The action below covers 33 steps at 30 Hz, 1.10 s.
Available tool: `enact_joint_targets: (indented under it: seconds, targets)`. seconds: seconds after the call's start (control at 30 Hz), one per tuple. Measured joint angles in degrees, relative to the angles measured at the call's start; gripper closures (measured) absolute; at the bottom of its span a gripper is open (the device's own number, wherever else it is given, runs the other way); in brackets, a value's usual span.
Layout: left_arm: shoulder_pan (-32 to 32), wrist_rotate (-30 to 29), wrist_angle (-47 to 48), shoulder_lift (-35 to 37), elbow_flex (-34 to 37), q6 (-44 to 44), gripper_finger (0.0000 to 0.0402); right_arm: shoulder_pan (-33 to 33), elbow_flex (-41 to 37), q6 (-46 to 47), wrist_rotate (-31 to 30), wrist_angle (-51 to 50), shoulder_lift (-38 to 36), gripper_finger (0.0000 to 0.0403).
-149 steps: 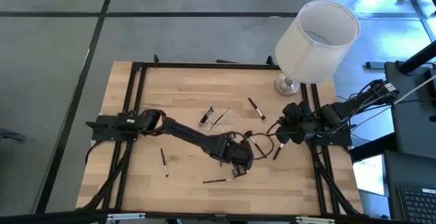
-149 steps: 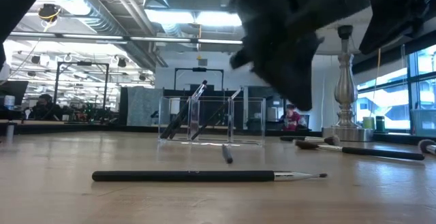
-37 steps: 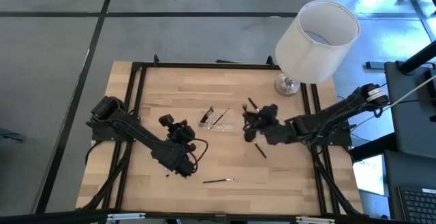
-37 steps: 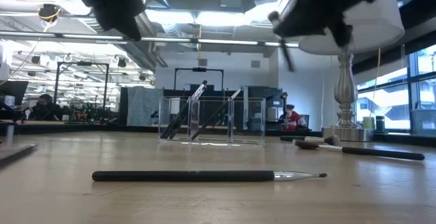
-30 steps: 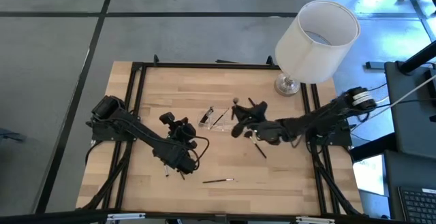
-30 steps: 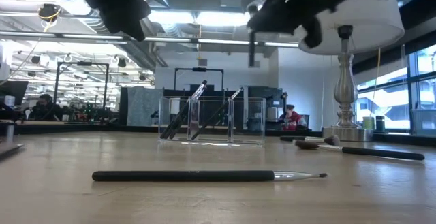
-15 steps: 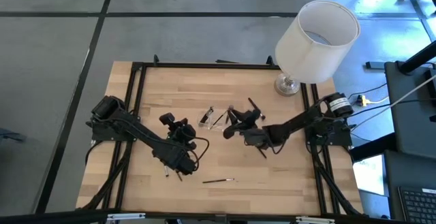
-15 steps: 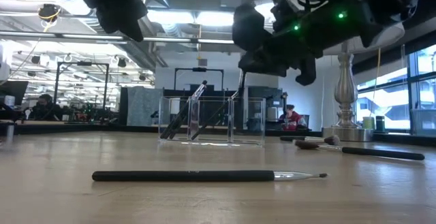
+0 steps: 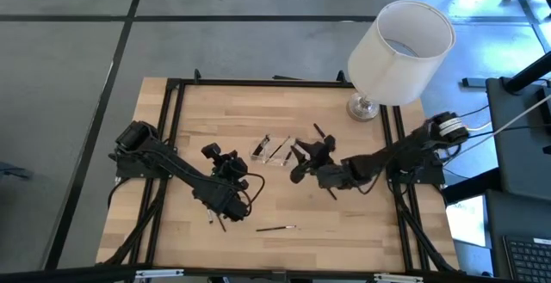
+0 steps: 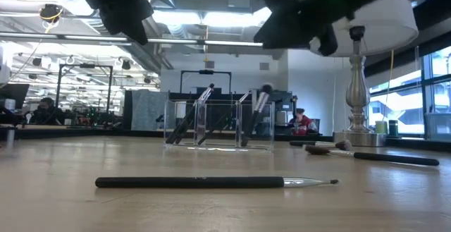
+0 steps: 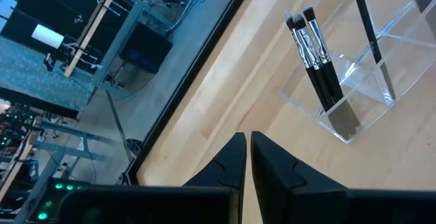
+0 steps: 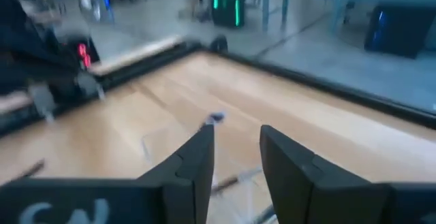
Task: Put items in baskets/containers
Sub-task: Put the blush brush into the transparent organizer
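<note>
The clear tray (image 9: 274,150) stands mid-table and shows in the low view (image 10: 218,126) with several dark brushes leaning in its compartments. One of them (image 10: 257,116) is in the right compartment. The left wrist view shows three brushes (image 11: 315,60) bunched head-up in the tray (image 11: 361,81), with another beside them. My right gripper (image 9: 296,171) hangs open and empty just right of the tray, raised above it (image 10: 296,13) (image 12: 235,156). My left gripper (image 9: 220,164) waits raised left of the tray, shut on nothing (image 11: 246,156).
Loose brushes lie on the wood: one near the near edge (image 9: 275,228) (image 10: 211,182), one by the lamp base (image 9: 323,136), one under my right arm (image 9: 330,192), one partly under my left arm (image 9: 211,218). The white-shaded lamp (image 9: 400,51) stands at the far right corner.
My right gripper carried a brush hanging below it leftward to the tray, then drew back up and a little toward the near edge. The brush now leans in the tray's right compartment, clear of the gripper.
</note>
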<state>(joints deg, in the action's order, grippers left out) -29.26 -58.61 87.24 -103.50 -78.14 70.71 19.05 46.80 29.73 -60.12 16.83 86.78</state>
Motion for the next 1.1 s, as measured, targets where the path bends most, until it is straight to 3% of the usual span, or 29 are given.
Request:
enact_joint_targets:
  seconds: [0.2,0.3,0.4,0.53,0.83,0.97,1.1]
  targets:
    - [0.4,-3.3,-6.0,0.0,0.0,0.1,0.0382,-0.9,8.8,17.0,11.3,-40.3,-5.9,0.0283]
    - [1.4,-5.7,-14.6,0.0,0.0,-4.1,0.0382,-0.9,11.5,22.5,13.6,-54.0,-6.0,0.0283]
    - [2.5,-3.9,-21.9,0.0,0.0,-12.3,0.0382,-0.9,12.7,27.4,17.4,-63.6,-6.0,0.0283]
    - [3.6,-1.0,-26.9,0.0,0.0,-17.8,0.0380,-0.9,11.9,31.4,23.3,-70.2,-6.0,0.0283]
    - [3.8,2.4,-27.3,0.0,0.0,-20.5,0.0338,-0.9,7.0,31.7,34.4,-73.8,-6.0,0.0263]
    - [3.8,4.5,-27.3,-0.4,0.0,-20.8,0.0321,-1.0,5.3,31.8,34.4,-74.5,-6.0,0.0232]
    - [3.8,7.1,-27.4,-1.7,0.0,-24.1,0.0316,-1.6,3.6,33.3,30.5,-75.4,-6.0,0.0205]
